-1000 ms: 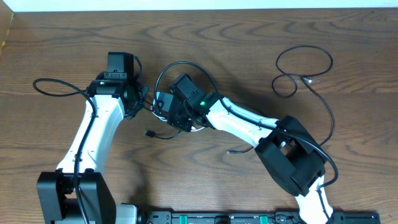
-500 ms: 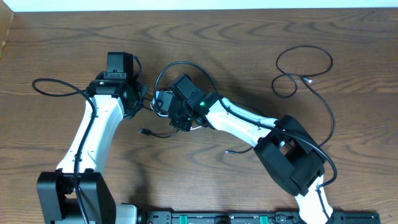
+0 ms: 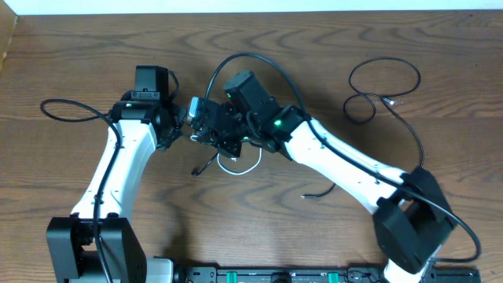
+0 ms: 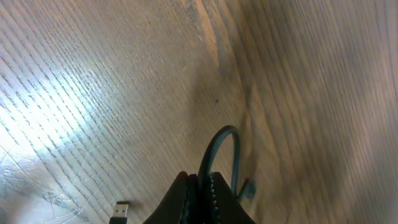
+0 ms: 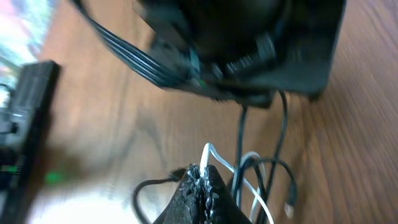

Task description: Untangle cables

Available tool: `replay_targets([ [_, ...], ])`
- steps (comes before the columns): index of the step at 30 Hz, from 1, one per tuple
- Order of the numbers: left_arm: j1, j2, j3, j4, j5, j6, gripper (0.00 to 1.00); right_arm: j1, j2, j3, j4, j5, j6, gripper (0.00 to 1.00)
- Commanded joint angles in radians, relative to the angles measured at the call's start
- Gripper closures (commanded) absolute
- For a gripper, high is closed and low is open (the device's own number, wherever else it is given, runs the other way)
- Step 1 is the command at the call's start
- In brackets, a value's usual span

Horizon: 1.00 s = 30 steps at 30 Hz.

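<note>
Overhead looks down, wrists close (tabletop [image 3: 78, 47] shared)

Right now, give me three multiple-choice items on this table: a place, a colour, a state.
1. Where on the brown wooden table lies the loose looped thin black cable?
A. far right
B. near left
C. under the left arm
2. What colour is the thin cable in the right hand?
A. black
B. white
C. red
3. The left hand is:
A. wide open
B. out of view
C. shut on a thin dark cable loop
1 A, overhead shows it apart at upper right; 2 B, white shows above the shut fingers; 3 C, its fingers pinch the loop.
</note>
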Motion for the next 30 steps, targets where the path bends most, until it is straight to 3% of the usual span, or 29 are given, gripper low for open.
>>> replay_targets([
  [1, 0.004, 0.002, -0.007, -0.003, -0.012, -0.010, 0.92, -0.013, -0.058, 0.014, -0.008, -0.110, 0.013, 0.99],
  [30, 0.004, 0.002, -0.007, -0.003, -0.012, -0.010, 0.92, -0.156, -0.514, 0.014, -0.174, -0.167, -0.030, 0.99],
])
